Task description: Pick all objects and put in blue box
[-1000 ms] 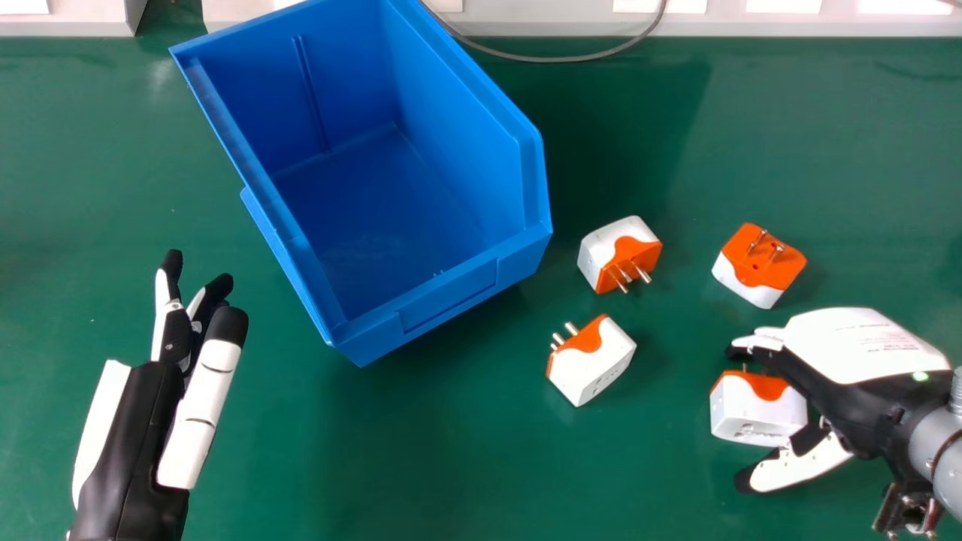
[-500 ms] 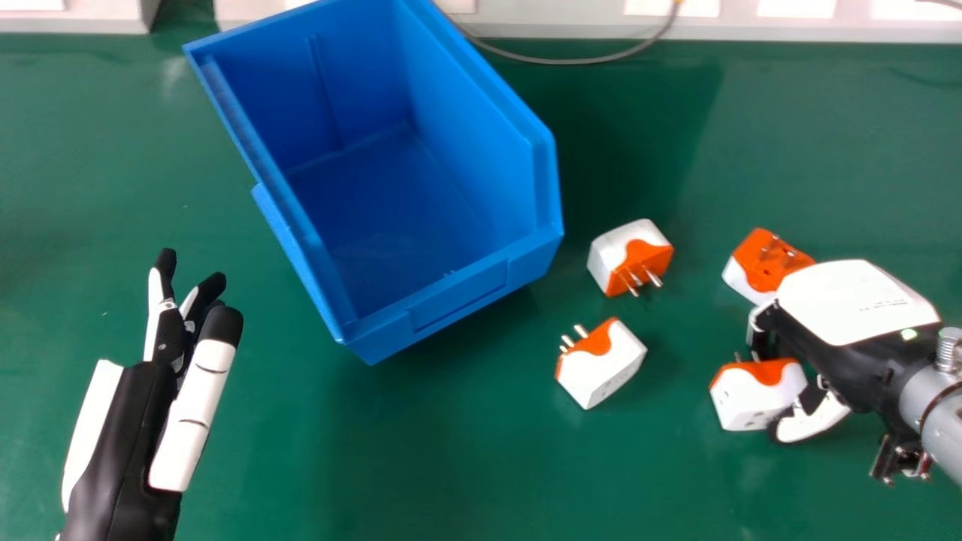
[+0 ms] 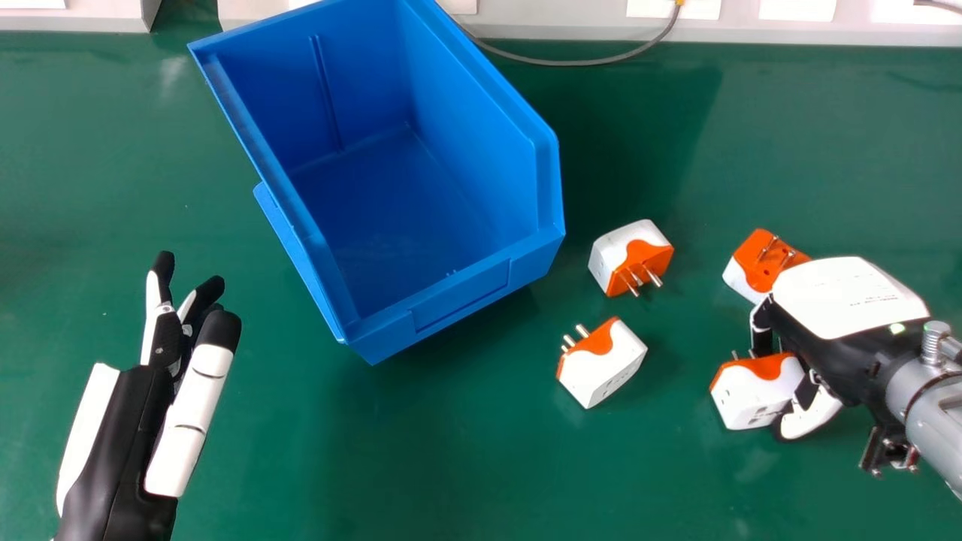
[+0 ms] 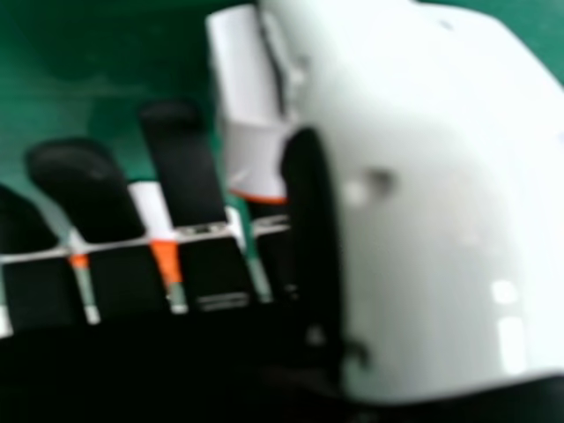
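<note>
- Blue box [image 3: 458, 300]: long axis slants from far left to near right.
- Right hand [image 3: 849, 300]: well right of the box, fingers and thumb curled round the gripped adapter [image 3: 751, 398], whose prongs point away from the robot, its long side running roughly left to right.
- Upper adapter [image 3: 616, 248]: just right of the box's near right corner, prongs towards the robot and slightly right.
- Lower adapter [image 3: 605, 368]: right and nearer than that corner, prongs far left, long axis near left to far right.
- Far-right adapter [image 3: 755, 267]: well right of the box, pronged face up.
- Left hand [image 3: 139, 421]: left and nearer than the box, open.
</note>
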You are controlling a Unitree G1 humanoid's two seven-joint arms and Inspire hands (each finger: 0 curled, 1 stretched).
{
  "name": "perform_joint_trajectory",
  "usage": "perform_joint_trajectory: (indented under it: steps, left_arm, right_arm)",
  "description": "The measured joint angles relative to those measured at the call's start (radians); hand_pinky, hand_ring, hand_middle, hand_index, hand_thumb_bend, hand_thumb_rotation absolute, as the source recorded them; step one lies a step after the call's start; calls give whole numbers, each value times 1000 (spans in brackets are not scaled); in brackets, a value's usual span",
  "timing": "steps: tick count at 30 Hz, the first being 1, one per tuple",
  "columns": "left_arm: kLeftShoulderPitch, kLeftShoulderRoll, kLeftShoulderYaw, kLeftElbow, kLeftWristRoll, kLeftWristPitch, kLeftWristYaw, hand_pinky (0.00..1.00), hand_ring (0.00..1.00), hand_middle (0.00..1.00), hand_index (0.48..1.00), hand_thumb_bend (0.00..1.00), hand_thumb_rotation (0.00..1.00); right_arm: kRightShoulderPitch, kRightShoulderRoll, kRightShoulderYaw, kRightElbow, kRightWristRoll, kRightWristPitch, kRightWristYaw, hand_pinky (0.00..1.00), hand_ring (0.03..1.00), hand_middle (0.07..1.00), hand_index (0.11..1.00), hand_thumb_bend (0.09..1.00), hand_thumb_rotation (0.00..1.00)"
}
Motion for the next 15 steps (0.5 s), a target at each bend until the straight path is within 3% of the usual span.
perform_joint_trajectory:
  steps: [10,15]
  left_arm:
    - [-7,0,2,0,0,6,-2,924,951,963,959,683,1000]
    - [-22,2,2,2,1,12,-2,923,950,963,960,683,1000]
  right_arm:
    - [127,-21,-71,-166,72,22,54,255,281,476,465,519,0]
    - [247,-29,-172,-353,121,22,68,235,284,433,502,513,0]
